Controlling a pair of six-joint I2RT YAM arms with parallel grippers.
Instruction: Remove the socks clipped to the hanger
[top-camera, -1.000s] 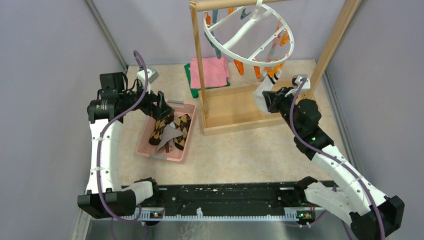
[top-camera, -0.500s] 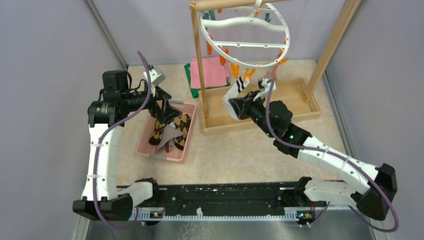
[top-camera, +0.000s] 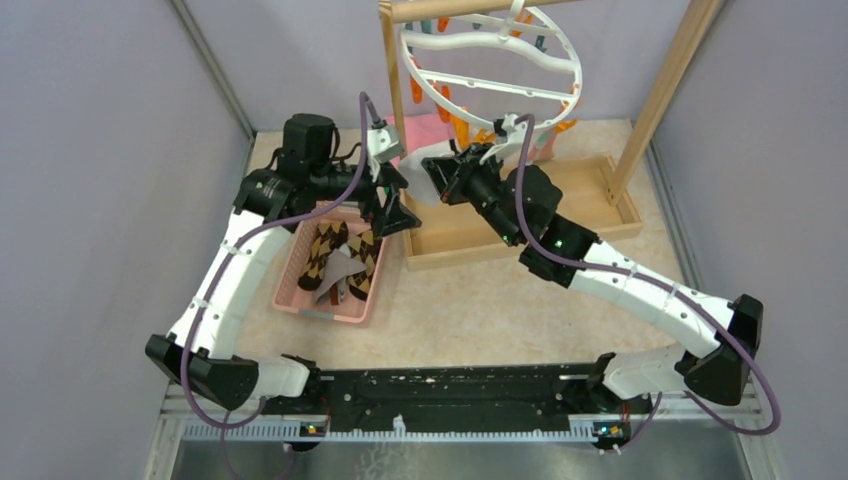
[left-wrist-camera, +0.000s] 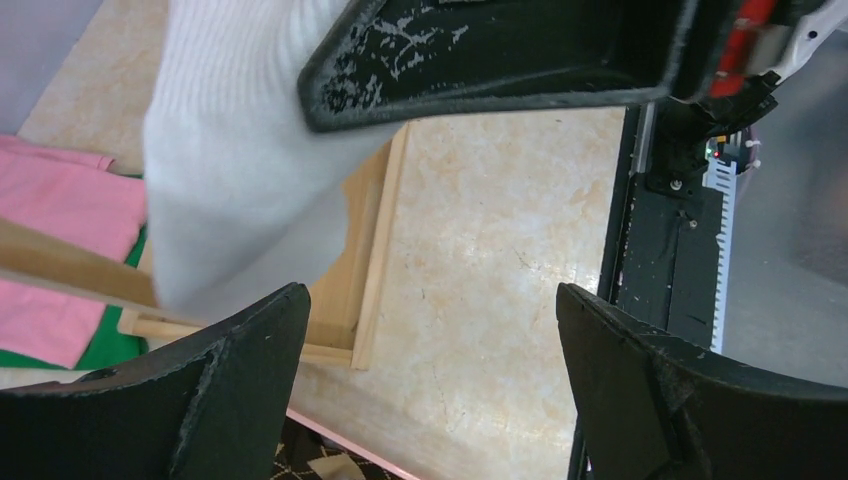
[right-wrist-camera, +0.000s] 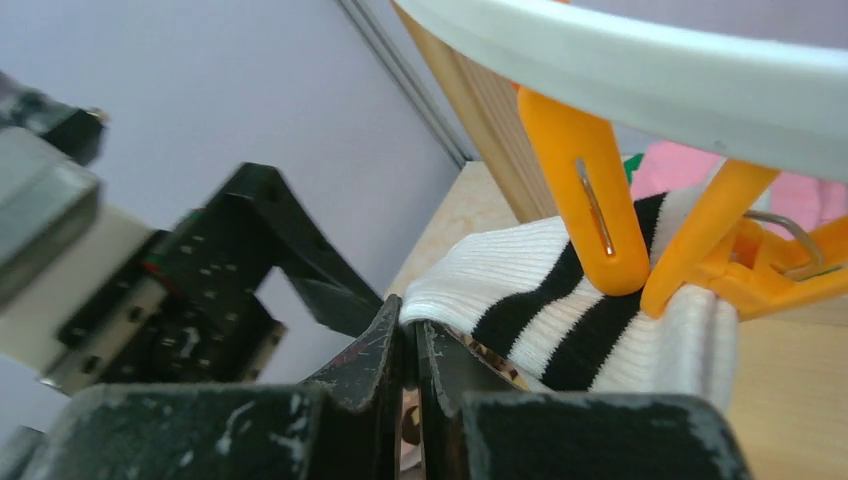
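A white sock with a black-striped cuff (right-wrist-camera: 560, 300) hangs from an orange clip (right-wrist-camera: 590, 200) of the white ring hanger (top-camera: 490, 70). My right gripper (right-wrist-camera: 410, 325) is shut on the sock's edge, left of the clip; in the top view it (top-camera: 432, 172) is by the rack's left post. My left gripper (left-wrist-camera: 425, 300) is wide open and empty, with the white sock's body (left-wrist-camera: 240, 170) hanging just beyond its left fingertip. In the top view it (top-camera: 392, 205) sits right next to the right gripper. Brown argyle socks (top-camera: 345, 255) lie in a pink basket (top-camera: 320, 310).
The hanger hangs from a wooden frame rack (top-camera: 520, 225) with upright posts (top-camera: 395, 110) and a tray base. Folded pink and green cloths (left-wrist-camera: 60, 210) lie behind the rack's left post. Lavender-grey walls close in on both sides.
My right gripper has pulled the striped sock leftward, and the hanger has swung. My left arm has swung right from over the pink basket to beside the right gripper.
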